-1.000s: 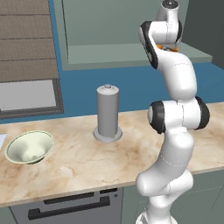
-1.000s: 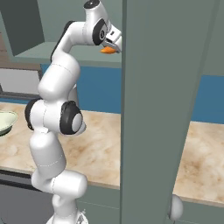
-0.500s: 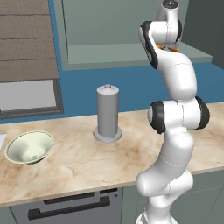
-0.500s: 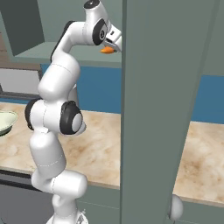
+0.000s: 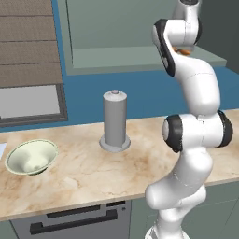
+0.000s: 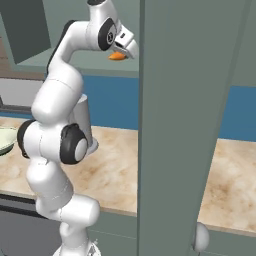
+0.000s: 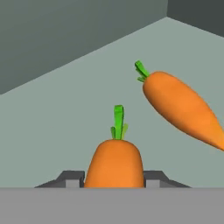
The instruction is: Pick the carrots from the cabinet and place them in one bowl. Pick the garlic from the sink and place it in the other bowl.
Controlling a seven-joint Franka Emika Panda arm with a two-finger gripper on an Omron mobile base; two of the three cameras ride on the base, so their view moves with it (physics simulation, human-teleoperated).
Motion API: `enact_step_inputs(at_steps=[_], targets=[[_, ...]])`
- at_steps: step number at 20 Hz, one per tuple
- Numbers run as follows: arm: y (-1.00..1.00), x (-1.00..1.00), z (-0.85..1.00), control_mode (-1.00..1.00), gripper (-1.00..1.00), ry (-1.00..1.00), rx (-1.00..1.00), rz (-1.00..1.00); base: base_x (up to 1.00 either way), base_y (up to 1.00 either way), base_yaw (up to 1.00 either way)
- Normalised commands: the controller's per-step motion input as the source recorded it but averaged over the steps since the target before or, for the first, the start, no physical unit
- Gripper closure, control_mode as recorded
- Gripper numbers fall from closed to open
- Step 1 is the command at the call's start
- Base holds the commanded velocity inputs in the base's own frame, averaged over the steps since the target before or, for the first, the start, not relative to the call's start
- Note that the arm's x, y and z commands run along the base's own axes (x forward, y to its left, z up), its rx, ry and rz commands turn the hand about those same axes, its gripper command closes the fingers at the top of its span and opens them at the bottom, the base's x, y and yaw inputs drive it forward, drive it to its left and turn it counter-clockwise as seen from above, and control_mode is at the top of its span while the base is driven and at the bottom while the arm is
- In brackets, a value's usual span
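In the hand view an orange carrot [image 7: 115, 164] with a green top stands between my two dark fingertips [image 7: 72, 178], and my gripper [image 7: 114, 180] is shut on it. A second carrot [image 7: 181, 107] lies to its right on the pale floor of the cabinet [image 7: 65, 109]. From the right base view, an orange carrot [image 6: 117, 56] shows just under my hand inside the cabinet [image 6: 60, 57]. The left base view has my arm reaching up into the cabinet [image 5: 126, 56], with a bit of orange carrot [image 5: 183, 50] by the wrist. The cream-green bowl [image 5: 31, 157] sits on the counter at the left. The garlic, the sink and the other bowl are out of view.
A grey cylindrical canister [image 5: 115, 120] stands on the marble counter [image 5: 88, 172] below the cabinet. An open cabinet door [image 6: 185, 115] rises edge-on close to the right of my hand in the right base view. A window with blinds [image 5: 28, 42] is at the left.
My gripper has shut on the nearer carrot over the last second. The arm has shifted slightly, and the rest of the scene has stayed in place.
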Motion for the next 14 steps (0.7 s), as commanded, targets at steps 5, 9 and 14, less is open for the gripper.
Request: enact_step_inputs(at_steps=[5,9,14], targets=[[0.09,-0.78,0.07,-1.0,1.0,-0.06,0.0,0.05,0.0,0.0,0.0],[0.13,-0.87,0.07,-1.0,1.0,-0.03,0.0,0.06,0.0,0.0,0.0],[0.18,-0.96,0.0,-1.0,1.0,0.0,0.0,0.07,0.0,0.0,0.0]])
